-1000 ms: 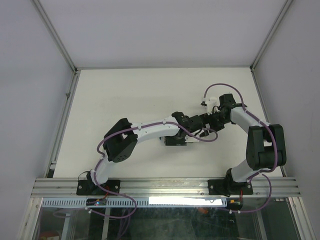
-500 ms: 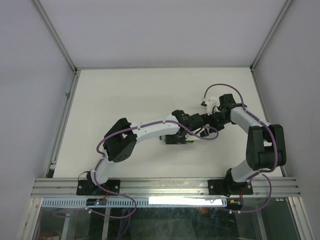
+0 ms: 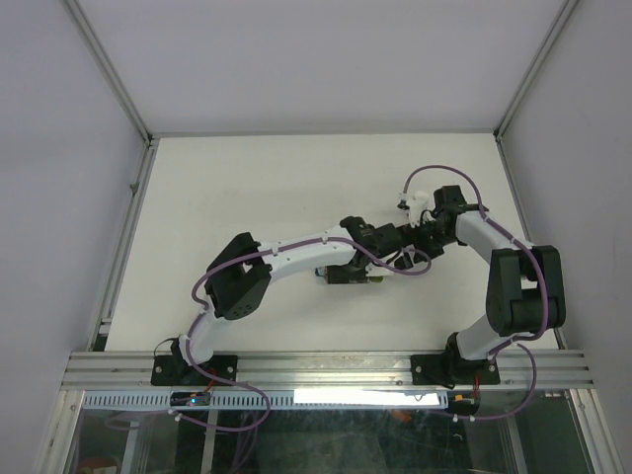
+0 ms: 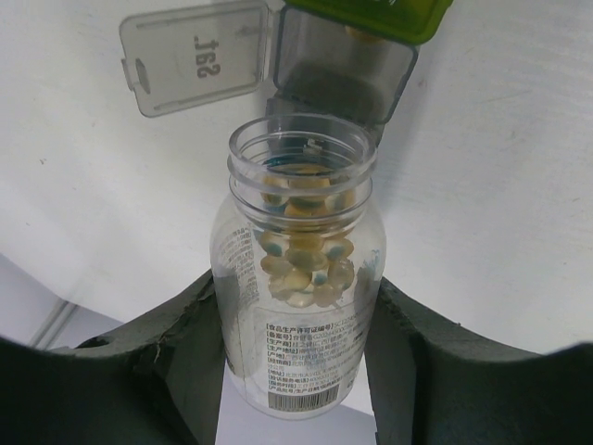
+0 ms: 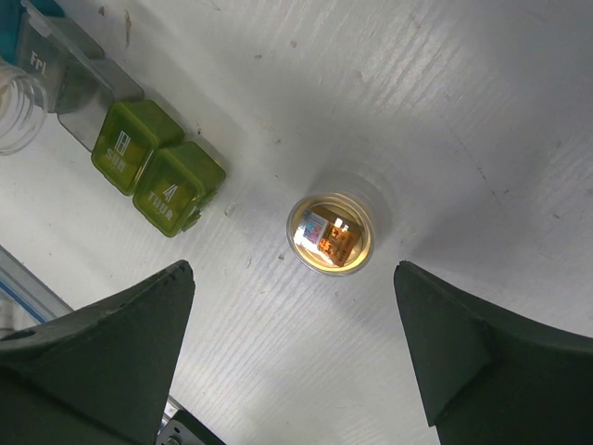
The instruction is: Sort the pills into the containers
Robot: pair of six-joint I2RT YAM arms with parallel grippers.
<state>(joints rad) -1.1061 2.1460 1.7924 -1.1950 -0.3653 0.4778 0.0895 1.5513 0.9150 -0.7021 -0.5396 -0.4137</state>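
Left gripper [image 4: 295, 283], clamping the pill bottle [image 4: 298, 362], has edged toward the containers [image 4: 338, 69], so pouring looks near; right gripper [image 5: 295, 269] gapes open

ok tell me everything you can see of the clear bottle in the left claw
The clear bottle looks like transparent plastic, uncapped, with a ribbed threaded neck and a printed label with a barcode near its base. It is clamped between the dark fingers of the left claw, mouth aimed at an open-lidded grey compartment. Pale yellow pills, some with blue-green, crowd toward the neck. Whether the rim touches the compartment is unclear.
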